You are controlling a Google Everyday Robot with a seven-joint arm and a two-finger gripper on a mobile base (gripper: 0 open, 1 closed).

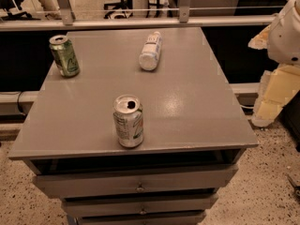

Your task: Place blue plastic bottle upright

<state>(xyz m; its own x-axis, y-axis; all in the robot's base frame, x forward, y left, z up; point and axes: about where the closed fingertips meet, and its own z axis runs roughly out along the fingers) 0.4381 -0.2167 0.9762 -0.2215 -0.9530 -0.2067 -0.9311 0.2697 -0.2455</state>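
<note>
lying on its side near the far edge of the worktop [197, 102], the bottle [150, 51] could roll sideways if nudged off-centre; the gripper is partly in view at the right edge; spread open

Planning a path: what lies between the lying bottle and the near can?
Only bare grey cabinet top, in the camera view, between blue plastic bottle and white-and-green can. The hand is partly in view.
</note>
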